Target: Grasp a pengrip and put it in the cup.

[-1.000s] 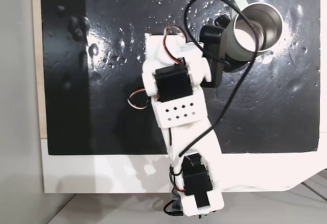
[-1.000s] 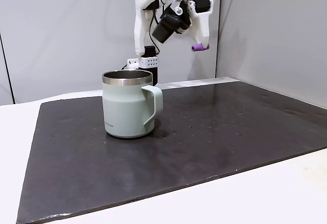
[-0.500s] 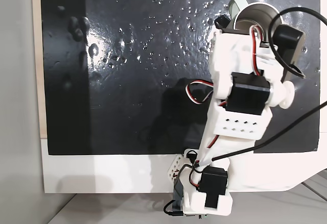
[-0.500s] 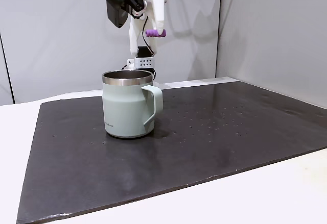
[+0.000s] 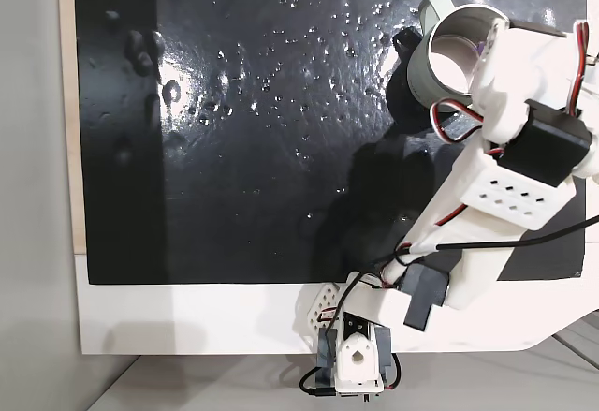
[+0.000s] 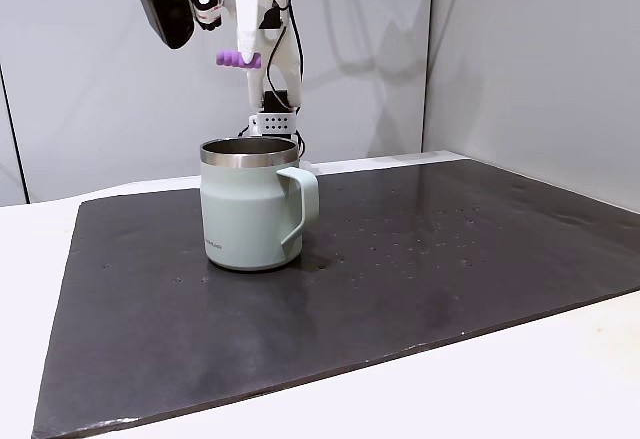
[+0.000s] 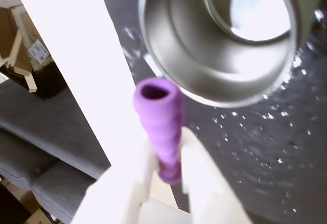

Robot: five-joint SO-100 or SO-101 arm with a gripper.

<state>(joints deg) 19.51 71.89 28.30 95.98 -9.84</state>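
The purple ribbed pengrip point(image 6: 238, 59) lies level in my gripper point(image 6: 246, 55), which is shut on it high above the cup point(image 6: 247, 209). The cup is a pale sage-green mug with a steel inside, and it stands upright on the black mat point(image 6: 420, 279) with its handle point(image 6: 302, 209) to the right. In the wrist view the pengrip point(image 7: 160, 117) sticks out from between my white fingers point(image 7: 199, 157), its hollow end towards the cup's open mouth point(image 7: 204, 55) just beyond. From above, my arm point(image 5: 510, 149) covers the right side of the cup point(image 5: 423, 74).
The black mat point(image 5: 234, 149) has a wet-looking, speckled surface and lies on a white table point(image 5: 187, 317). Grey wall panels point(image 6: 520, 69) stand behind and to the right in the side view. My arm's base point(image 5: 356, 364) sits at the table's near edge.
My arm has swung across, carrying the pengrip from right of the cup to above it in the side view. The cup has not moved.
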